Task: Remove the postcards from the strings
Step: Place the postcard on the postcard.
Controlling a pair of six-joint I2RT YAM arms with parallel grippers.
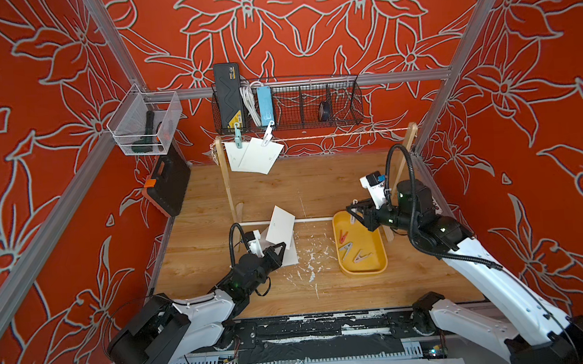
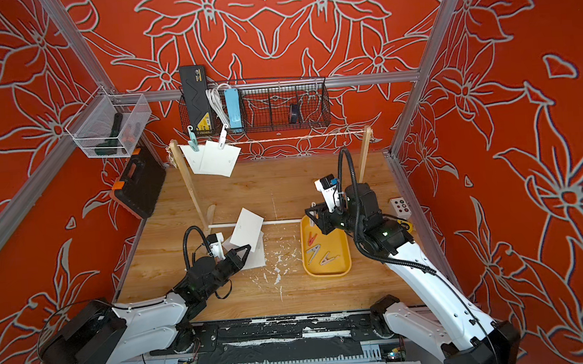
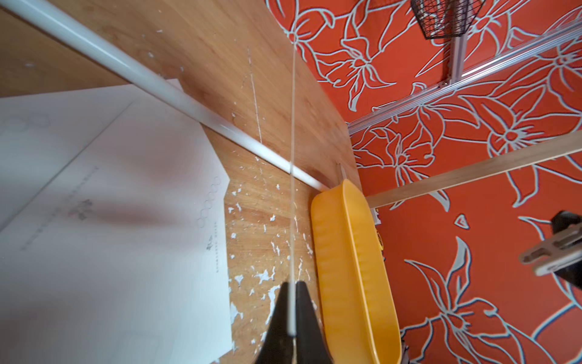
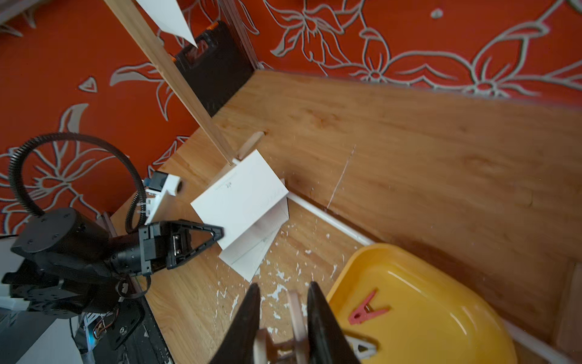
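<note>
The wooden table (image 1: 283, 187) is seen in both top views. The yellow tray (image 1: 375, 243) is set on it, and every place below is given from this tray.

A wooden rack is placed on the table. Its right post (image 1: 409, 139) rises from just beside the tray's right edge. Its left post (image 1: 227, 184) is stood well apart, to the tray's left. The white rod (image 1: 313, 219) joining their feet reaches the tray's far end. The string (image 1: 343, 134) is stretched between the post tops, high behind the tray.

The left gripper (image 1: 282, 245) is held above the table, to the tray's left. Its jaws are pressed together on the held postcard (image 1: 280, 224), which is tilted up over the rod. In the left wrist view this card is seen edge-on between the jaws.

The right gripper (image 1: 351, 208) is held over the tray's far end. In the right wrist view its jaws are seen pinching a pale peg (image 4: 296, 312).

The stack of postcards (image 1: 293, 256) is laid flat on the table near the tray's left side, partly under the left gripper.

Two hanging postcards (image 1: 262, 156) are kept on the string at the end farthest from the tray, one overlapping the other. They are clipped by a teal peg (image 1: 237, 135) and a white peg (image 1: 267, 133).

Inside the tray a red peg (image 1: 343, 237) and two beige pegs (image 1: 345, 249) are laid.
</note>
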